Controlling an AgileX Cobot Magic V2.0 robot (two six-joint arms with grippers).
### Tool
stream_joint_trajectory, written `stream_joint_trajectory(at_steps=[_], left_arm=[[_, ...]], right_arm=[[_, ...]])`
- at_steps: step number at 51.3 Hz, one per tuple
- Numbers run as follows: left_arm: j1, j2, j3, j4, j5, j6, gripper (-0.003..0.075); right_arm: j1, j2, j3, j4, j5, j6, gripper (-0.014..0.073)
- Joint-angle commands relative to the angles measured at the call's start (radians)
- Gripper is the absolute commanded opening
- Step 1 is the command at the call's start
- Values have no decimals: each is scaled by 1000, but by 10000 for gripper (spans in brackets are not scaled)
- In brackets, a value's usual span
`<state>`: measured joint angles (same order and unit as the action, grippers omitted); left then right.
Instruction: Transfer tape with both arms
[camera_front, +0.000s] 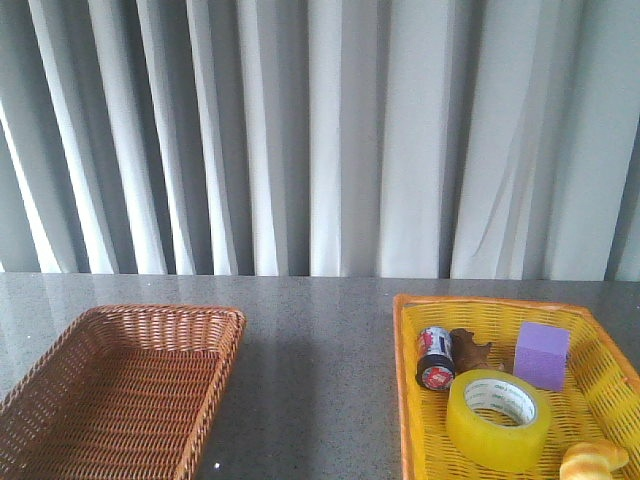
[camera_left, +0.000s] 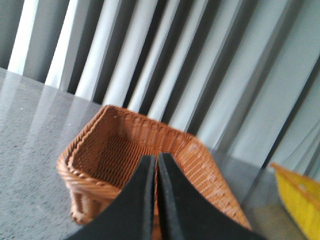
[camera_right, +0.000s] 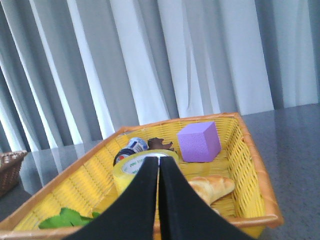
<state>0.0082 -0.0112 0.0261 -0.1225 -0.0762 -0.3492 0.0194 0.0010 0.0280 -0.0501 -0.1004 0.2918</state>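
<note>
The yellow tape roll (camera_front: 498, 418) with a white printed core lies flat in the yellow basket (camera_front: 408, 400) at the front right. It also shows in the right wrist view (camera_right: 131, 170), partly hidden behind my fingers. My right gripper (camera_right: 158, 162) is shut and empty, held above the basket's near rim, short of the tape. My left gripper (camera_left: 156, 160) is shut and empty, held above the near end of the brown wicker basket (camera_left: 100, 150). Neither arm shows in the front view.
The brown wicker basket (camera_front: 120, 380) at the front left holds nothing I can see. The yellow basket also holds a red-and-black can (camera_front: 435, 358), a purple cube (camera_front: 542, 354), a brown figure (camera_front: 474, 353), a croissant (camera_right: 210, 187) and a green leafy thing (camera_right: 62, 219). Grey curtains hang behind the table.
</note>
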Motion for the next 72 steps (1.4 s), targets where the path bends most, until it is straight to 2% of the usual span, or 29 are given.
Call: stream_joint_trajectory(at_steps=[1,6,9,19,25,30,36,40,46,50,72], left_arm=[[1,-15,-30,-21,-187,-77,-6],[0,-15,-44,-17,-324,-148,-6],[0,-15,-73,6,-331,-167,-6],[0,12,-296,287,-115,-193,-6],[0,94,-398,325,-44,-191,-6],[0,166,-442,324,-30,-190,-4],[0,228,-449,320,-32,-190,0],[0,252,-449,320,-31,-190,1],[0,252,-449,321,-31,-189,3],[0,252,-449,321,-29,-189,3],[0,252,-449,321,31,-189,3]], right_arm=[[-8,10,-57,19,-94,2,-5],[-8,13,-155,10,-52,2,-5],[-8,31,-226,9,8,-3,-5],[-8,256,-546,-14,248,-125,1],[-8,459,-730,-11,365,-209,51],[-8,621,-862,19,439,-280,150],[-8,795,-977,99,490,-382,339],[-8,876,-1023,150,476,-408,474],[-8,969,-1040,175,375,-426,584],[-8,1020,-1053,179,364,-428,588],[-8,1505,-1397,159,691,-481,578]])
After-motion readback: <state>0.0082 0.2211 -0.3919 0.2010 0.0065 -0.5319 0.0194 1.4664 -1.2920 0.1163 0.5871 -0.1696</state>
